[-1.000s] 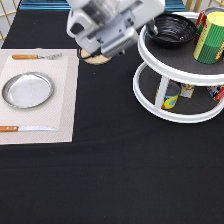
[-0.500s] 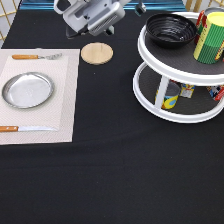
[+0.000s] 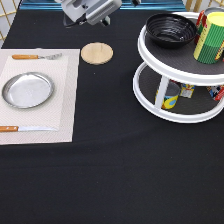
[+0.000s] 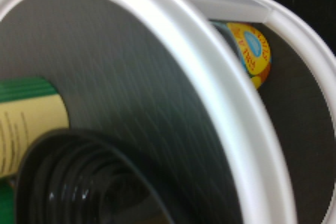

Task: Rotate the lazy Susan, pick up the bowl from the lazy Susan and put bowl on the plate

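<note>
The glossy black bowl sits on the top tier of the white lazy Susan at the exterior view's upper right. The wrist view shows the bowl's ribbed inside close up, next to the turntable's white rim. The silver plate lies empty on a beige placemat at the left. My gripper hangs at the top edge of the exterior view, left of the bowl and apart from it, above the wooden coaster. It holds nothing that I can see.
A wooden coaster lies between placemat and turntable. A fork and a knife flank the plate. A yellow-green can stands by the bowl, and small items fill the lower tier.
My arm has drawn back toward the top edge of the exterior view, uncovering the coaster. Bowl and plate have not moved.
</note>
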Controlling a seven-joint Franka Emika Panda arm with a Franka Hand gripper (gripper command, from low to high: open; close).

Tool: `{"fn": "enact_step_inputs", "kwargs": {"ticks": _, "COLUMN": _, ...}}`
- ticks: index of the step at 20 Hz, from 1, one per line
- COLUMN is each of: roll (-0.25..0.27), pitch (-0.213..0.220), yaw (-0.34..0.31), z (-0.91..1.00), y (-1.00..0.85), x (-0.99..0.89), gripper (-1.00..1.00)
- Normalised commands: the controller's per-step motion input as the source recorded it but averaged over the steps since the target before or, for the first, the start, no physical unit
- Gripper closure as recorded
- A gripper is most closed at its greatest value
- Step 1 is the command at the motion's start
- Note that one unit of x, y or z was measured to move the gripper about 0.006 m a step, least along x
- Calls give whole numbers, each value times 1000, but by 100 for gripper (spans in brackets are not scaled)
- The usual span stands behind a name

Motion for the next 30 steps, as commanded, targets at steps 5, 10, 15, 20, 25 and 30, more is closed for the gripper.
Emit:
{"fn": "enact_step_inputs", "kwargs": {"ticks": 5, "roll": -183, "pitch": -146, "yaw": -1, "z": -39, "y": 899, "x": -303, "gripper": -100}}
{"fn": "enact_step_inputs", "kwargs": {"ticks": 10, "roll": -216, "pitch": -79, "yaw": -60, "z": -257, "y": 798, "x": -22, "gripper": -100}}
{"fn": "enact_step_inputs", "kwargs": {"ticks": 15, "roll": -218, "pitch": -100, "yaw": -83, "z": -431, "y": 203, "x": -313, "gripper": -100}}
{"fn": "enact_step_inputs", "kwargs": {"ticks": 20, "roll": -234, "pitch": -89, "yaw": -71, "z": -146, "y": 59, "x": -371, "gripper": -100}}
{"fn": "enact_step_inputs", "kwargs": {"ticks": 25, "roll": -238, "pitch": -70, "yaw": -56, "z": 58, "y": 275, "x": -270, "gripper": 100}}
{"fn": "enact_step_inputs", "kwargs": {"ticks": 30, "roll": -234, "pitch": -65, "yaw": -25, "z": 168, "y": 361, "x": -245, "gripper": 100}}
